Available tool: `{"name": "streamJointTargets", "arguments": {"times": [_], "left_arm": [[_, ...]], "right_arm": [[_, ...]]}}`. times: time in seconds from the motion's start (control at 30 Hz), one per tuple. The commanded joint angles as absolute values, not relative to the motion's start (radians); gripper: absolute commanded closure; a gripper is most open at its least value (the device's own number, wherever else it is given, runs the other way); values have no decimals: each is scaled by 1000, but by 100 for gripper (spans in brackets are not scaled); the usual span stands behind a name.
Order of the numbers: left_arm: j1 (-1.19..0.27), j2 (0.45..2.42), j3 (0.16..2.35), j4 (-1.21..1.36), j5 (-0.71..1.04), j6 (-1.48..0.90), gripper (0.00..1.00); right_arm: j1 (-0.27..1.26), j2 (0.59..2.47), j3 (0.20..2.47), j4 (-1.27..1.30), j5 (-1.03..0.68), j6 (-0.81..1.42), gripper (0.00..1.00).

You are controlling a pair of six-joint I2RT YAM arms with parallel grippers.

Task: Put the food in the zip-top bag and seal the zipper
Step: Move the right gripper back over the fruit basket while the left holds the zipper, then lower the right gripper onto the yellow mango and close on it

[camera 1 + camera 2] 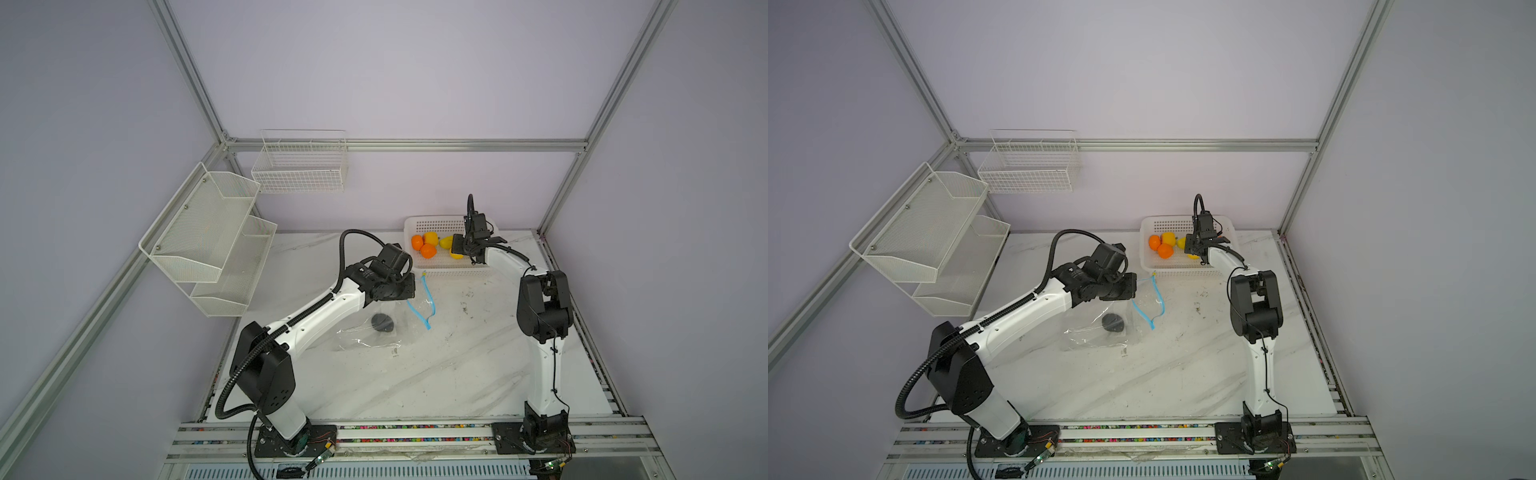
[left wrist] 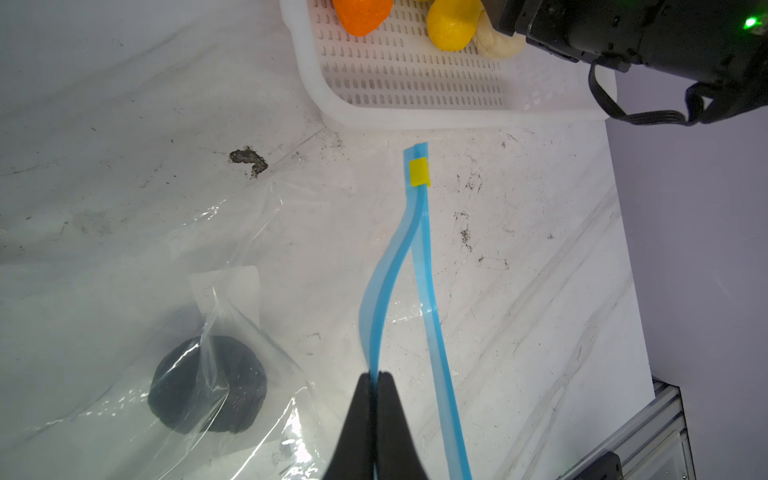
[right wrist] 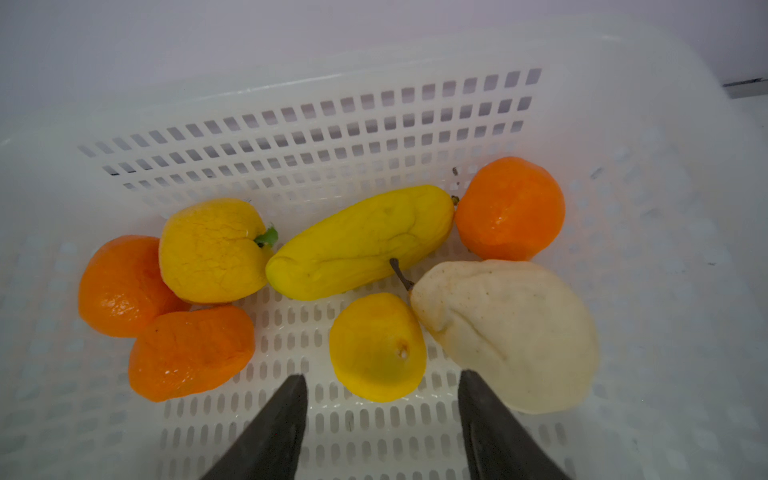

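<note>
Left end effector point(image 2: 377, 375) pinched, right one point(image 3: 381, 375) parted

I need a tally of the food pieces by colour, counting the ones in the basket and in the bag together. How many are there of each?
orange balls: 3, in the basket
yellow fruits: 3, basket
cream piece: 1, basket
dark lump: 1, in the bag
Total: 8

Dark lump point(image 1: 382, 322) inside clear bag point(image 1: 360, 341)
</note>
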State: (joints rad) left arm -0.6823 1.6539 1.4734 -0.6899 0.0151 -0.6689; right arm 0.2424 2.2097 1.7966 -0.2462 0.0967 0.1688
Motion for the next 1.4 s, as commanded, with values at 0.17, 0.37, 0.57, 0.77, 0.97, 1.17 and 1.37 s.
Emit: {"name": "streamJointTargets", "arguments": {"times": [0.17,0.37,0.57,0.77,0.97,1.17,1.37], "left_arm": [[-682,1658,1502,-677,23,-647,100],[-680,1656,1502,-680,23,-647,100],[-681,1658,1503,-678,28,-648,100],[-681,1667,1509,-680,35,-649,100],[-681,1674,1522,-684,39,-647,100],[-681,1677,1529,-689,41,-644,100],[-681,1677,1532,-690,43,-643,100]], "right_arm": [[237,2309,1885,-285,92,150,40],[235,2370,1948,-300,98,146,39],[236,2415,1999,-315,94,145,37],[235,2432,2026,-322,98,140,39],[235,2431,2040,-321,98,141,44],[233,2429,2042,-322,99,137,47],[234,2414,2039,-322,92,138,47]]}}
